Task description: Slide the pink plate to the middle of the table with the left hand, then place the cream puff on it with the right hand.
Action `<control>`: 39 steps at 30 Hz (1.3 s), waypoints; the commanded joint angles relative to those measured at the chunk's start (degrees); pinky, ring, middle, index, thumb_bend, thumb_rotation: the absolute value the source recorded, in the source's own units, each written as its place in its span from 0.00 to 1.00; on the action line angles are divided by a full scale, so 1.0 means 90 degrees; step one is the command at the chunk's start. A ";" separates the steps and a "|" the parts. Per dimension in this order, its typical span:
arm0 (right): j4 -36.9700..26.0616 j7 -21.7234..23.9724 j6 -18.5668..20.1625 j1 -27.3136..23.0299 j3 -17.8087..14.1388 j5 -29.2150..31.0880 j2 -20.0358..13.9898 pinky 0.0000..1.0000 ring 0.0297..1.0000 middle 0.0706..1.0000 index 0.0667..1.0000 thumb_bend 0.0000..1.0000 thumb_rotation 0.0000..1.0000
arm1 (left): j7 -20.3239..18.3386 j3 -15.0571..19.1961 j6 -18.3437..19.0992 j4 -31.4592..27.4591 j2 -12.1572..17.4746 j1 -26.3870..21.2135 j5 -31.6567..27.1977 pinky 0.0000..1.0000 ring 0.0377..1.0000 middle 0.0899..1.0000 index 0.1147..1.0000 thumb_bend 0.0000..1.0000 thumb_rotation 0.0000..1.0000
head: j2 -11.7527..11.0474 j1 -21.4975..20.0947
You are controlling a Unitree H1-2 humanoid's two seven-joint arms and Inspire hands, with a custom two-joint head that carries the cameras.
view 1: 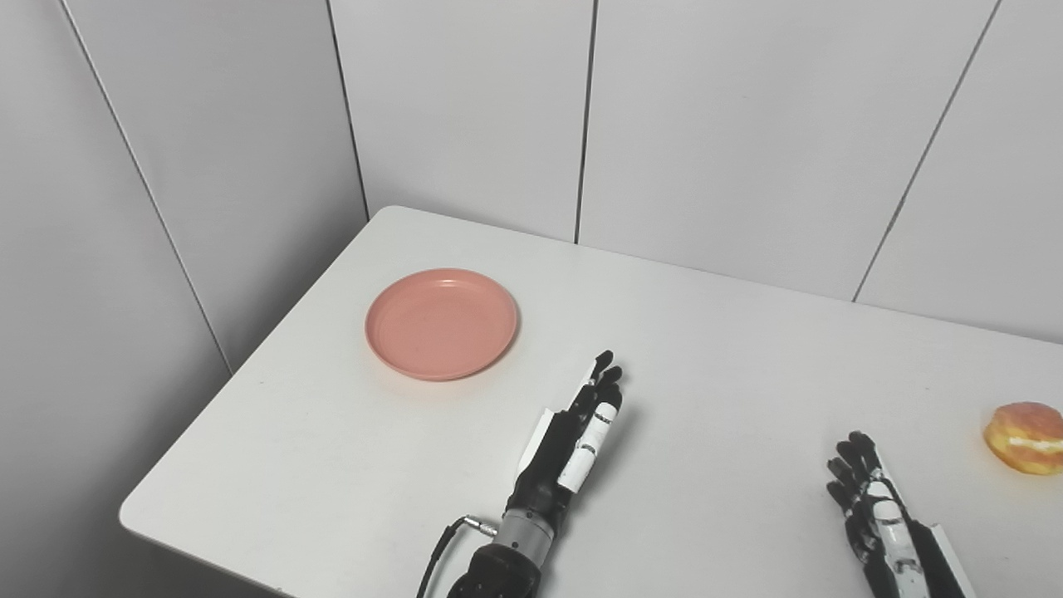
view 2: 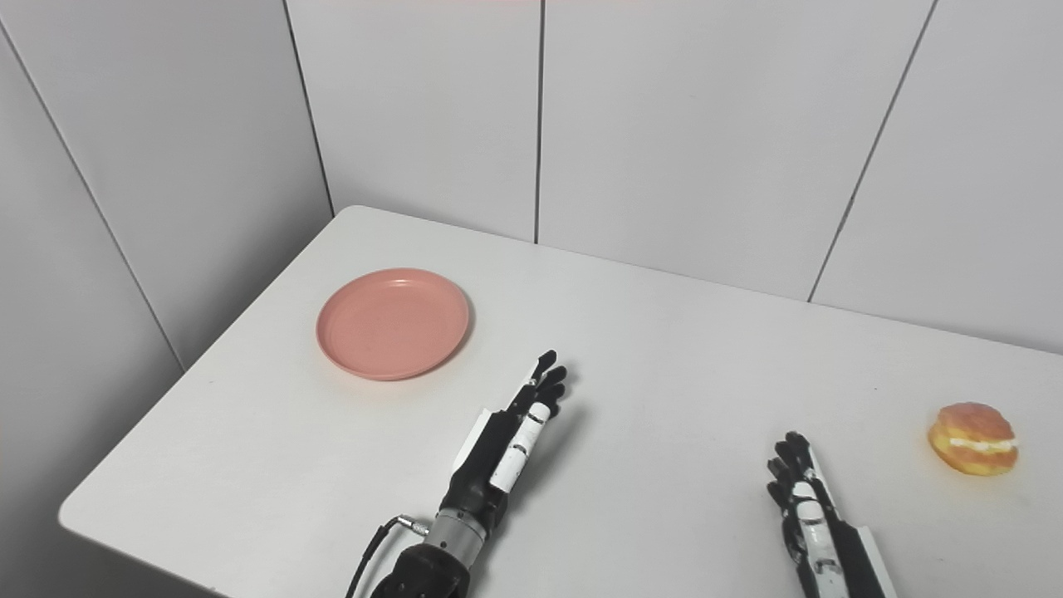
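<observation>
Nearest us, the left hand lies over the table, fingers straight and close together, holding nothing. Off to the right, the right hand does the same, empty. The puff sits near the right edge, apart from that hand. Farther back left lies the plate, bare, clear of both hands.

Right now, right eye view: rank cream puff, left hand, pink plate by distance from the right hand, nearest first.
1. Cream puff: just right of the right hand, near the table's right edge.
2. Left hand: out to its left, mid-table, fingers extended.
3. Pink plate: farthest, far-left part of the table, beyond the left hand.
</observation>
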 commanded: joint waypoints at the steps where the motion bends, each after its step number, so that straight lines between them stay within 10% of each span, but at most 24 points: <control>1: -0.0178 0.0008 0.0209 0.0041 0.0030 -0.0067 -0.0042 1.00 1.00 1.00 1.00 0.07 1.00 | -0.0021 -0.0110 0.0055 0.0411 -0.0102 0.0271 -0.0016 0.95 0.96 0.96 0.96 0.46 1.00 | 0.0017 -0.0018; 24: -0.0354 -0.0159 0.0253 0.0075 0.0141 -0.0243 0.0227 1.00 1.00 1.00 1.00 0.05 1.00 | -0.0300 0.0022 0.0360 -0.0270 0.0170 0.0222 -0.0562 0.93 0.94 0.95 0.94 0.45 1.00 | 0.0112 -0.0167; 39: -0.0396 -0.0231 0.0288 0.0077 0.0155 -0.0275 0.0319 1.00 1.00 1.00 1.00 0.07 1.00 | -0.0674 0.0235 0.1286 -0.2091 0.0636 0.0036 -0.0950 0.93 0.92 0.95 0.94 0.50 1.00 | 0.0189 -0.0143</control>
